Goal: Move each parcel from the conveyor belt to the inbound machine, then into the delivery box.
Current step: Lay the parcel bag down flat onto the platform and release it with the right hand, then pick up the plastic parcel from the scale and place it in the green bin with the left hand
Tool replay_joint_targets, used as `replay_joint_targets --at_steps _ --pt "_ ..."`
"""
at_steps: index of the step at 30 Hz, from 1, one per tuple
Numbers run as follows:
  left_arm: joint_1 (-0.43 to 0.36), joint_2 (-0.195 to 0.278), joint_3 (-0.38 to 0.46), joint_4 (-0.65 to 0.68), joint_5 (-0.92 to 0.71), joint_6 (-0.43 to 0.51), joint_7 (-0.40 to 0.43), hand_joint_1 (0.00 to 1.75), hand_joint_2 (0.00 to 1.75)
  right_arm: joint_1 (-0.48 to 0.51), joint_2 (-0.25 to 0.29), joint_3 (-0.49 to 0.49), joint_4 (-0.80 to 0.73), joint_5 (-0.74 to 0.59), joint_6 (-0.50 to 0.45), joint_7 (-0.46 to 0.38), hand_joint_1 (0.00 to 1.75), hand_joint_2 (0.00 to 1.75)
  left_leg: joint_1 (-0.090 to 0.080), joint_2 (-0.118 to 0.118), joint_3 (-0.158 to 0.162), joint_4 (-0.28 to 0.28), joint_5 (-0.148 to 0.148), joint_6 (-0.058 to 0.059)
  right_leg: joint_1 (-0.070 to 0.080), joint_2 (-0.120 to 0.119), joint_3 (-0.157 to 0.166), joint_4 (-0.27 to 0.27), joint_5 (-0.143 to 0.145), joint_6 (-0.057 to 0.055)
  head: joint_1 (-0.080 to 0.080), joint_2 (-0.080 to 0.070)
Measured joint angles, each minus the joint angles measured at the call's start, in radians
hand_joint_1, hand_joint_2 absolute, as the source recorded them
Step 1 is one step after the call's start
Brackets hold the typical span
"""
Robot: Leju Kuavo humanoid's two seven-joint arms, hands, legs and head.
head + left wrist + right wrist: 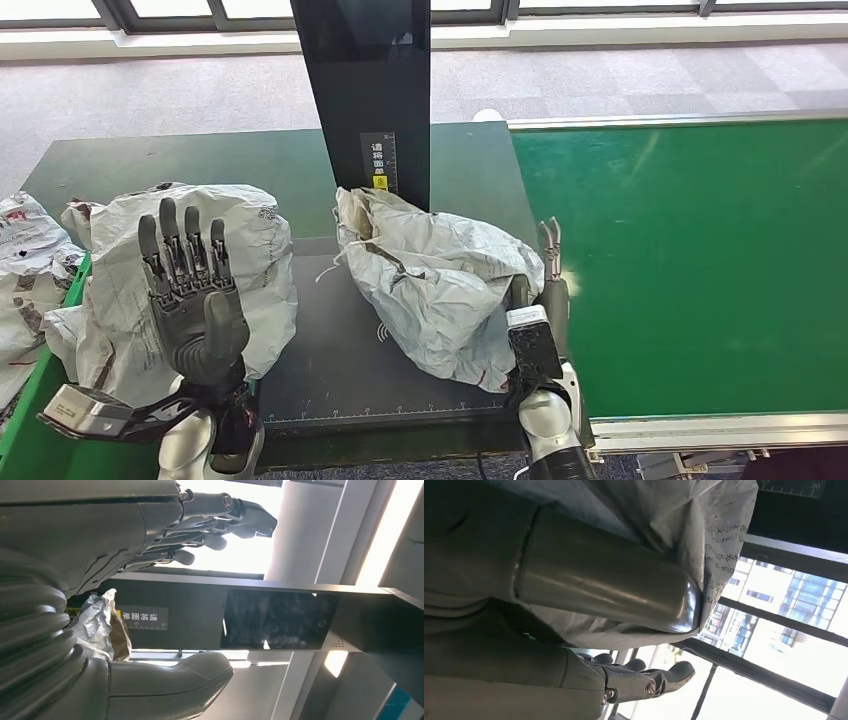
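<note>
Parcel [440,290] on the inbound machine's dark scanning plate [330,370], at the foot of the machine's upright black column [370,90]: I judge the first leg, from the conveyor belt [700,270] to the machine, done for this piece, with the transfer into the delivery box left. It is a soft, crumpled grey-white bag, creased all over, with a brown patch near its upper end and lines of dark print along one edge in the right wrist view. My right hand [545,275] lies against the parcel's belt-side flank, thumb pressed to the wrapping; it is open, not gripping. My left hand [190,285] is raised, released, fingers straight and apart, holding nothing. Behind it a second crumpled parcel [250,270] rests at the plate's left edge; further bags [25,260] lie beside the green bin rim [40,370] at far left
</note>
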Motion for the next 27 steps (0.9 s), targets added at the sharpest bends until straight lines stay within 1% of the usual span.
replay_joint_targets --at_steps 5,9,13,15,18,24,27 --pt "-0.001 0.0 0.0 0.004 -0.007 0.007 0.0 0.0 1.75 0.0 -0.001 -0.004 0.0 -0.03 0.039 0.003 0.0 0.0 0.0 0.0 0.0 0.0 0.0 0.0 0.0 0.0 0.0 0.0 0.0 0.0 0.0 0.0" --pt "-0.001 0.0 -0.001 0.008 -0.019 0.015 0.0 0.0 1.75 -0.001 -0.002 -0.006 0.014 -0.022 0.082 0.02 0.0 0.0 0.0 0.0 0.0 0.0 0.0 0.0 0.0 0.0 0.0 0.0 0.0 0.0 0.0 0.0" --pt "-0.001 0.0 -0.001 0.009 -0.022 0.015 0.0 0.0 1.75 -0.003 -0.003 -0.006 0.049 -0.02 0.159 0.026 0.0 0.0 0.0 0.0 0.0 0.0 0.0 0.0 0.0 0.0 0.0 0.0 0.0 0.0 0.0 0.0" --pt "-0.001 0.0 -0.001 0.009 -0.024 0.017 0.0 0.0 1.75 -0.004 -0.003 -0.006 0.063 -0.007 0.191 0.029 0.0 0.0 0.0 0.0 0.0 0.0 0.0 0.0 0.0 0.0 0.0 0.0 0.0 0.0 0.0 0.0" --pt "-0.001 0.0 -0.002 0.009 -0.028 0.019 0.0 0.0 1.75 -0.005 -0.002 -0.006 0.079 0.028 0.205 0.032 0.0 0.0 0.0 0.0 0.0 0.0 0.0 0.0 0.0 0.0 0.0 0.0 0.0 0.0 0.0 0.0" --pt "-0.001 0.0 -0.001 0.005 -0.038 0.026 0.0 0.0 1.75 -0.003 -0.002 -0.005 0.081 -0.046 0.311 0.025 0.0 0.0 0.0 0.0 0.0 0.0 0.0 0.0 0.0 0.0 0.0 0.0 0.0 0.0 0.0 0.0" --pt "0.0 0.0 -0.002 0.0 -0.039 0.031 0.0 0.0 1.75 -0.003 -0.002 -0.005 0.08 -0.055 0.354 0.047 0.0 0.0 0.0 0.0 0.0 0.0 0.0 0.0 0.0 0.0 0.0 0.0 0.0 0.0 0.0 0.0"
